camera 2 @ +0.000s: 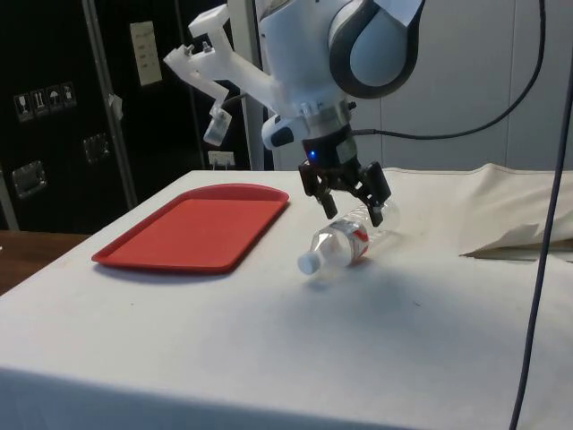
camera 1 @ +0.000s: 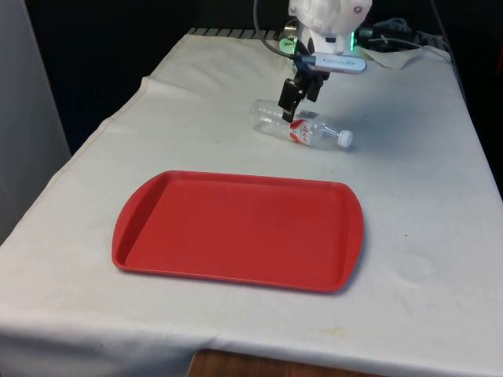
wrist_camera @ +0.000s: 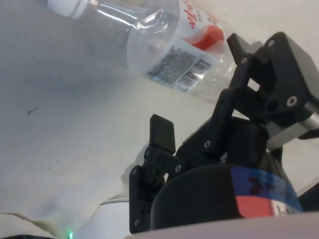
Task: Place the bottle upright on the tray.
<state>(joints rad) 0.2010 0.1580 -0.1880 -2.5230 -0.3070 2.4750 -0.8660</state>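
Note:
A clear plastic bottle (camera 1: 305,127) with a red-and-white label and a white cap lies on its side on the white cloth, beyond the tray's far edge. Its cap points towards the front view's right. In the side view the bottle (camera 2: 344,243) lies right of the tray, cap towards the camera. My gripper (camera 1: 298,104) hangs open just above the bottle's middle, its fingers spread to either side of the body (camera 2: 354,209). In the wrist view the bottle (wrist_camera: 164,45) lies just past the open gripper (wrist_camera: 199,89). The red tray (camera 1: 236,228) is flat with nothing on it.
The tray (camera 2: 192,224) lies near the table's front edge. A rumpled fold of cloth (camera 2: 519,237) rises at the side view's right, with a dark cable (camera 2: 537,269) hanging in front of it. Cables (camera 1: 397,35) lie at the robot's base.

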